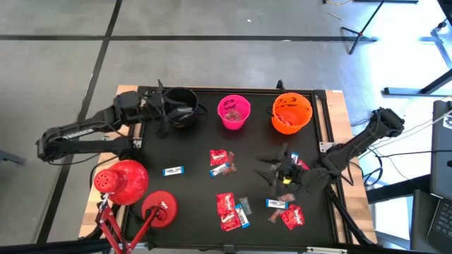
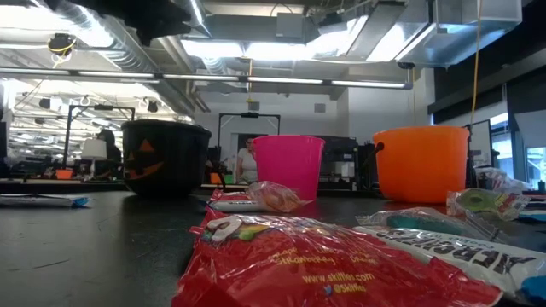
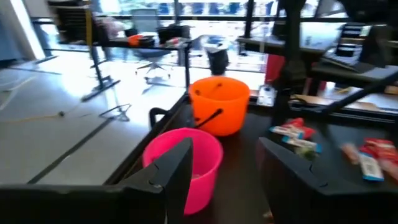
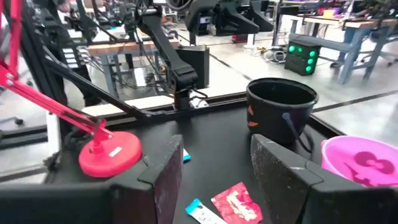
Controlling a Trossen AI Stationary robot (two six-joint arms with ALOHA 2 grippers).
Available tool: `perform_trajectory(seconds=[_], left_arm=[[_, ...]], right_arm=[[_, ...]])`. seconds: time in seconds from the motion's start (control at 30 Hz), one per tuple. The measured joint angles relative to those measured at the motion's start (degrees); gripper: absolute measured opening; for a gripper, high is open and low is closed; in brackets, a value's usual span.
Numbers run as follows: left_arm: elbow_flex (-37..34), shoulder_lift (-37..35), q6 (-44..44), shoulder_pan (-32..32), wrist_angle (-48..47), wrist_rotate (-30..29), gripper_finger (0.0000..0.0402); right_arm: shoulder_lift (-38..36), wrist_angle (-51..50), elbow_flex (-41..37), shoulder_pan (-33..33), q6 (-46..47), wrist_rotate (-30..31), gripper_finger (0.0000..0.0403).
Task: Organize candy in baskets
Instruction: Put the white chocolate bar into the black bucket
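High view: three buckets lined up across the upper part of the black table [image 1: 191, 204], black bucket [image 1: 181, 107] at left, pink bucket [image 1: 234, 112] in the middle, orange bucket [image 1: 291, 112] at right. Candy scattered over the lower middle and lower right of the frame: a blue-and-white sweet [image 1: 173, 171] alone at centre left, a red pair [image 1: 221, 161] below the pink bucket, a red and blue cluster [image 1: 230, 210] near the bottom, more red wrappers [image 1: 292, 216] at lower right. Left gripper [image 1: 161, 111] at upper left, just beside the black bucket, fingers spread. Right gripper [image 1: 277, 171] at centre right, above the table among the sweets, fingers spread. Red lamp [image 1: 121, 182] and its round base [image 1: 159, 209] at lower left.

Low view: a red candy bag [image 2: 316, 260] filling the foreground, the three buckets standing in a row behind, a person [image 2: 247, 159] far back in the room.

Left wrist view: two dark fingers [image 3: 177, 174] apart, nothing between them; pink bucket just beyond, orange one behind it, sweets at right.

Right wrist view: fingers [image 4: 166, 180] apart, empty; red wrapper [image 4: 236, 204] at bottom centre, black bucket at upper right, pink rim at the right edge, red lamp base at left.
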Motion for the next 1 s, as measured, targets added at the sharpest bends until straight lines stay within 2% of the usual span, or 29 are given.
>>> perform_trajectory(seconds=[0.17,0.37,0.5,0.6,0.8,1.0], left_arm=[[0.0,1.7,1.1,-0.2,-1.7,5.1,0.0167],[0.0,3.4,0.1,-4.9,-14.6,6.7,0.0167],[-0.1,3.8,1.2,-11.2,-25.6,1.8,0.0167],[-0.1,4.8,-0.4,-16.3,-30.7,0.7,0.0167],[-0.1,10.6,-1.3,-26.3,-33.1,-1.4,0.0167],[-0.1,19.3,-2.8,-32.8,-33.1,-4.5,0.0167]], right_arm=[[0.0,-0.1,0.0,0.1,0.2,-0.1,0.0186],[0.2,-0.3,0.0,0.1,0.3,-0.3,0.0186],[0.3,-0.3,0.0,0.0,0.3,0.0,0.0186],[0.3,-0.4,0.0,0.0,0.0,-0.1,0.0186],[1.3,-0.8,0.0,0.0,1.1,-0.3,0.0186],[2.7,-0.3,0.0,0.0,1.8,-1.5,0.0186]])
